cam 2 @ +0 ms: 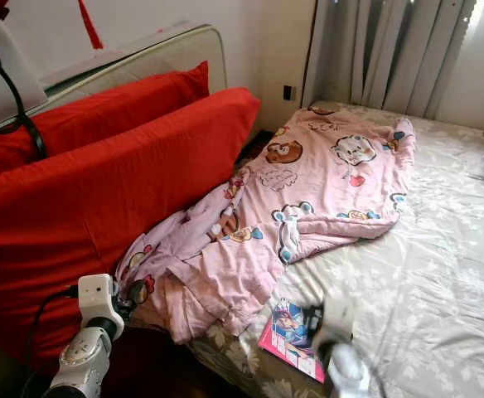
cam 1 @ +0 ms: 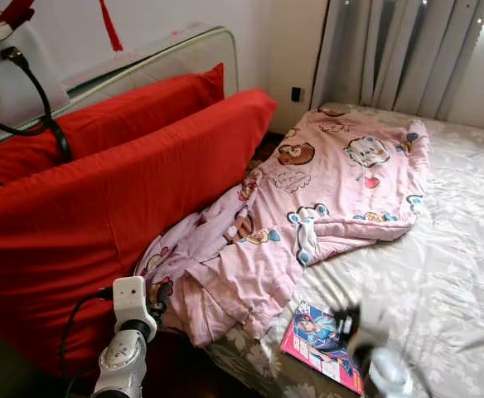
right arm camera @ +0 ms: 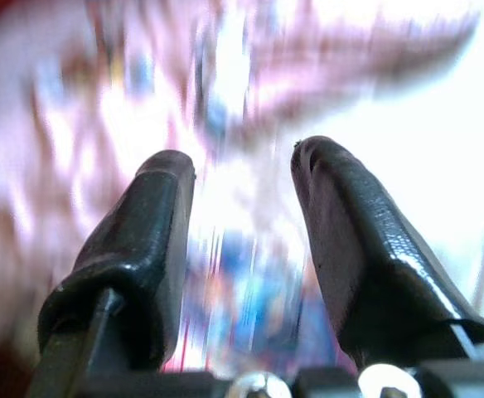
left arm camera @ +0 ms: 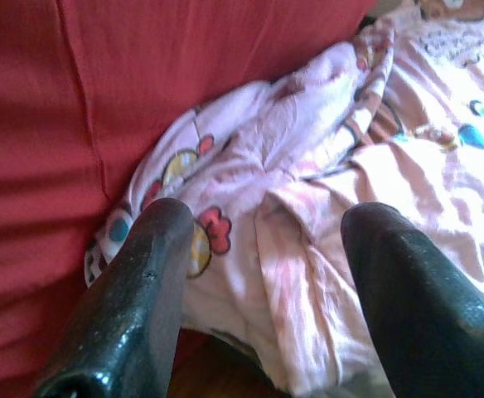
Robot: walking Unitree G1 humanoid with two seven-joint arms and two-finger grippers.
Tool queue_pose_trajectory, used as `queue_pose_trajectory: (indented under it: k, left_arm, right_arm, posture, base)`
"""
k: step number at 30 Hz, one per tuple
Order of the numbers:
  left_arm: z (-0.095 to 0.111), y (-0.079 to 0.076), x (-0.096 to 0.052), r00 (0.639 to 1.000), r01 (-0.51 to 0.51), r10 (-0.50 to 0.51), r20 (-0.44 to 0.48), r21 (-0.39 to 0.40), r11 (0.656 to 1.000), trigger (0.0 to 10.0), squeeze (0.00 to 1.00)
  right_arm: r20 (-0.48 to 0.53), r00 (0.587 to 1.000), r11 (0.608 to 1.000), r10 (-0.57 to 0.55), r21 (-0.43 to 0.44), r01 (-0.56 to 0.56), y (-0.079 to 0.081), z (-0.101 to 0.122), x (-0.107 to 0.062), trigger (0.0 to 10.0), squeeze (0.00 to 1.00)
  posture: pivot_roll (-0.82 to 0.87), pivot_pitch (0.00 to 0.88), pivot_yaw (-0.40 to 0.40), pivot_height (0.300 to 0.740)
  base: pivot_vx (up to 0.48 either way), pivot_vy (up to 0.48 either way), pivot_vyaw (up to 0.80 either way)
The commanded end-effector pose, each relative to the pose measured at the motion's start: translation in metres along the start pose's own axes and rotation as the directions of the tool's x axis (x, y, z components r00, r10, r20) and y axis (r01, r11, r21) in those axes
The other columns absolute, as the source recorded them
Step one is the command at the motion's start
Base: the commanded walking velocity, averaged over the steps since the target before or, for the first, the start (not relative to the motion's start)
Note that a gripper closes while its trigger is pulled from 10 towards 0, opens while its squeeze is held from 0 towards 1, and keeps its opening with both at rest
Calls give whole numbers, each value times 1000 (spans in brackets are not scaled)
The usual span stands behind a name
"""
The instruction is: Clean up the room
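Little looks done: we hold our left gripper (left arm camera: pixel 267 249) spread by the crumpled pink quilt (cam 1: pixel 325 191); our blurred right gripper (right arm camera: pixel 242 178), apparently spread, nears the comic book (cam 1: pixel 321 336) at the bed's (cam 1: pixel 449 274) near edge.

**Blurred, hidden and cut-off parts**

The right gripper (cam 1: pixel 346 319), with black fingers parted, is smeared by motion blur above the colourful picture book (cam 1: pixel 321 344) at the bed's near edge. The book's cover is partly hidden behind it. The pink cartoon-print quilt (cam 1: pixel 325 191) is reduced to streaks in the right wrist view.
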State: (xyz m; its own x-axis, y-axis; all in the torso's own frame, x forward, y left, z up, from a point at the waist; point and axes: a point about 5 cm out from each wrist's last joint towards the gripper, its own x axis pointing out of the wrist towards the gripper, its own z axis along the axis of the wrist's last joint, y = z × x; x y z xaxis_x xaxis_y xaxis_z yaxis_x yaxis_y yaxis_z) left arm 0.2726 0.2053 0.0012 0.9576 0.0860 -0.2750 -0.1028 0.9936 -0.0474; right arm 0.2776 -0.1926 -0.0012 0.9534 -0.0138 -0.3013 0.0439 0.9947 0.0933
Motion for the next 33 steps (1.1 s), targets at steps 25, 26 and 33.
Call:
queue_pose_trajectory:
  k: [25, 26, 33]
  left_arm:
    - [11, -13, -8, 990, -2, 1, 141, 3, 1000, 10000, 0]
    - [11, -13, -8, 990, -2, 1, 141, 3, 1000, 10000, 0]
    - [10, -17, -10, 989, -1, 2, 150, -7, 1000, 10000, 0]
  right_arm:
    - [110, 994, 999, 2, -40, 2, -8, 15, -1, 10000, 0]
    - [110, 994, 999, 2, -40, 2, -8, 15, -1, 10000, 0]
    - [124, 992, 998, 39, -50, -33, 3, 21, 4, 10000, 0]
  posture:
    - [-103, 0, 21, 740]
    - [-103, 0, 21, 740]
    - [-74, 0, 11, 700]
  base:
    - [0, 0, 0]
    - [0, 0, 0]
    - [0, 0, 0]
